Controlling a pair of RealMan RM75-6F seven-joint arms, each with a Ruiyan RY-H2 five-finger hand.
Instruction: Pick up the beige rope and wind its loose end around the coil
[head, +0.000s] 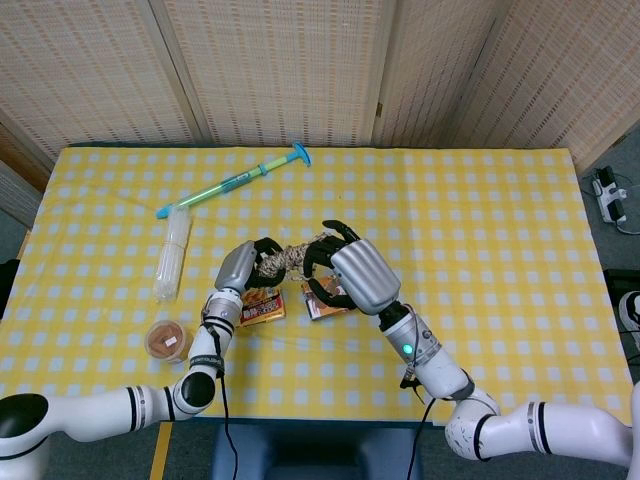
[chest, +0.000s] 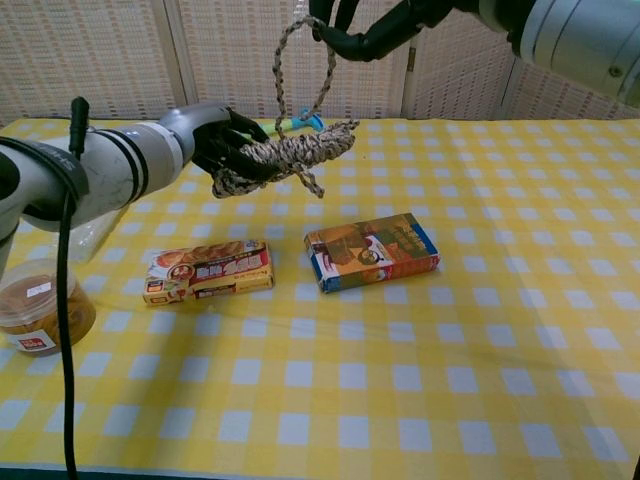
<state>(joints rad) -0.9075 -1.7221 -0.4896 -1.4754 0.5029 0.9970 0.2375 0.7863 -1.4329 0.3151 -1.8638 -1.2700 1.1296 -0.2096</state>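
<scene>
The beige rope coil (chest: 283, 156) hangs in the air above the yellow checked table, gripped at its left end by my left hand (chest: 222, 143). From the coil a loose strand (chest: 282, 70) rises in a loop to my right hand (chest: 372, 22), which holds it at the top edge of the chest view. In the head view the coil (head: 291, 257) shows between my left hand (head: 243, 266) and my right hand (head: 352, 272), whose back hides where the fingers meet the strand.
Two snack boxes lie under the rope: an orange one (chest: 209, 270) and a blue-edged one (chest: 372, 251). A small lidded jar (chest: 33, 306) stands at the near left. A clear tube (head: 172, 253) and a green-blue syringe (head: 234, 181) lie farther back.
</scene>
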